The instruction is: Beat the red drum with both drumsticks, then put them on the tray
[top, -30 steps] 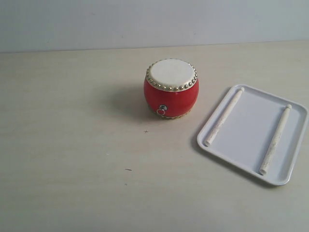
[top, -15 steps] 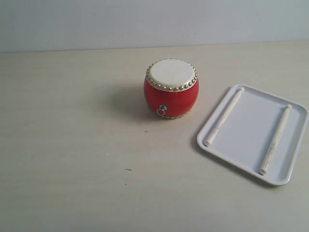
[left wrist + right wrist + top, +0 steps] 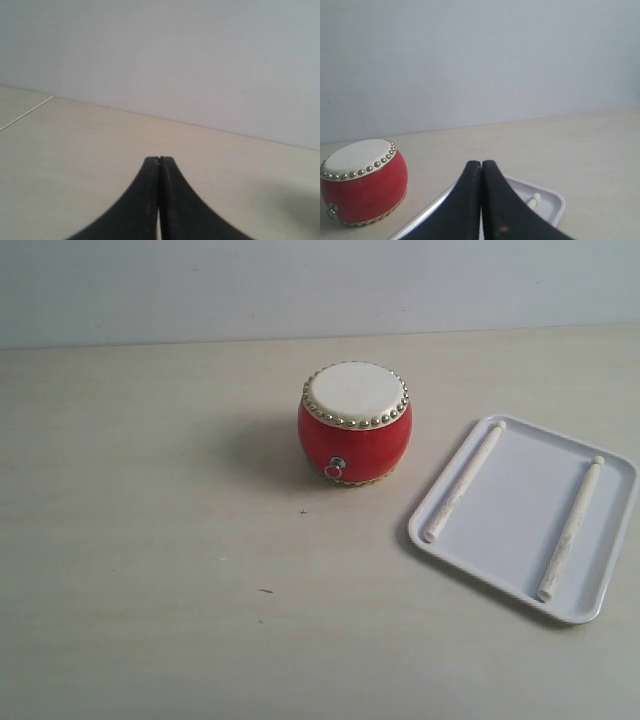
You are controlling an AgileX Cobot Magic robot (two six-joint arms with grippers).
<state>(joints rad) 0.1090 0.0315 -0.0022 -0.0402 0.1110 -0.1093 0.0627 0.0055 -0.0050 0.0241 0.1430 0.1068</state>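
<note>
On the tray (image 3: 515,515), both drumsticks (image 3: 463,483) lie apart.
Your left fingers (image 3: 147,195) and right fingers (image 3: 467,195) sit pressed together, empty.

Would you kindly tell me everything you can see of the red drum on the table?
The red drum is small and barrel-shaped, with a glossy red body. Its cream skin top is ringed with gold studs, and a small metal ring hangs on its side. It stands upright on the pale table, apart from the white tray to its right in the exterior view. Only the table touches it.
</note>
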